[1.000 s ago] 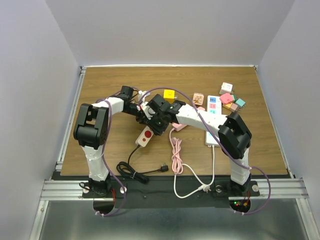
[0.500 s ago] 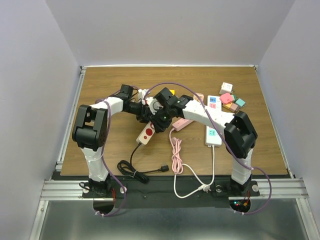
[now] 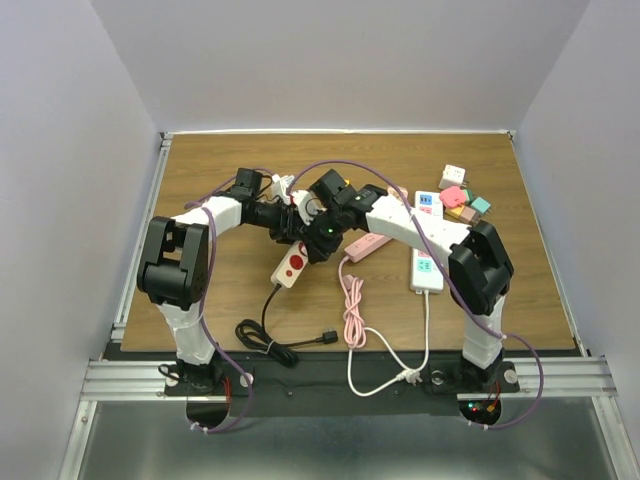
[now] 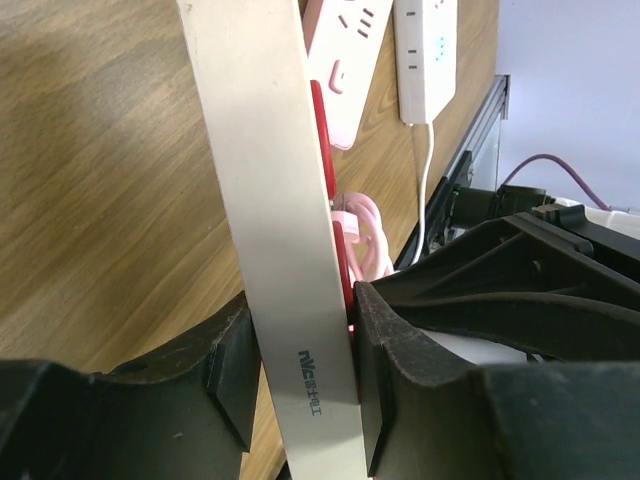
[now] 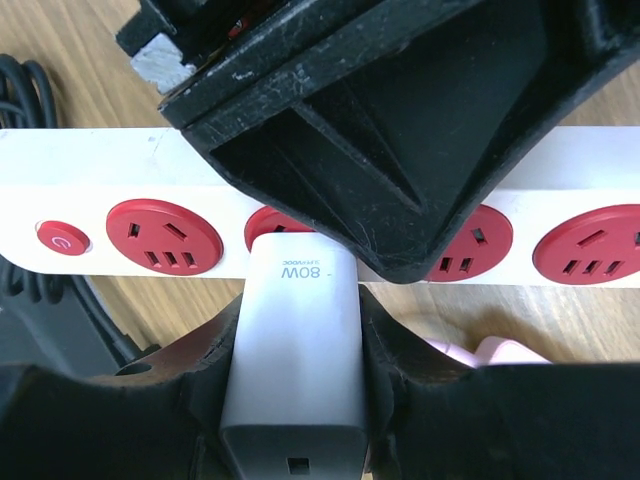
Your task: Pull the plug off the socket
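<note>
At mid-table, both grippers meet at the strip; plug not yet out.
Right gripper clenched on white boxy 80W plug, which looks seated in white power strip with round red sockets. Left gripper clamps the strip's edges. Plug axis square to strip, so pull straight back. Wooden table; pink power strip just beside.

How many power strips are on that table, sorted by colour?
White strip with red sockets, white charger plugged in: 1
Pink strip: 1
White strip with pastel sockets: 1
Total: 3
</note>
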You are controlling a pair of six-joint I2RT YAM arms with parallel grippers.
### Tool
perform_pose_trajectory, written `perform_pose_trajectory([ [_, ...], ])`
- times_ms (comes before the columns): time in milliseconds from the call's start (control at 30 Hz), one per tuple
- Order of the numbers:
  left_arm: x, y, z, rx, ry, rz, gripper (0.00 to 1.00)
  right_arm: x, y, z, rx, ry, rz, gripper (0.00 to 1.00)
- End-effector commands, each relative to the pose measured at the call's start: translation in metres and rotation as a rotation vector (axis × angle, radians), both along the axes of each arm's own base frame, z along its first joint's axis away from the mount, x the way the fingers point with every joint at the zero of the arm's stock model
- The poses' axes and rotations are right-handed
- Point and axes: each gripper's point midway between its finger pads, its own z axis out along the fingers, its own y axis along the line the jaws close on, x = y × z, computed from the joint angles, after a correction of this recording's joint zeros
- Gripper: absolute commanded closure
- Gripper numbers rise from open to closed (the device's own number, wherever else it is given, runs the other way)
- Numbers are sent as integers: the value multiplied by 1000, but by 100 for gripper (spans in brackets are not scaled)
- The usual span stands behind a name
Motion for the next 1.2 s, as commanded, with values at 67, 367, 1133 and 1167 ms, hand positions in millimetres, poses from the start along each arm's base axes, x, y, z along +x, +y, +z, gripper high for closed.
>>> perform_pose_trajectory([
  [67,16,37,-54,221,-125,33,100,23,-55,118,77,-282,-170,100],
  [367,20,35,-54,210,-115,32,100,17,-44,113,155,-201,-165,99],
  [1133,125,129,-41,441,-130,474,100,142,-197,0,-315,-321,-1114,100],
  [1167,127,128,-41,428,-130,467,100,145,-195,-3,-308,-320,-1114,100],
])
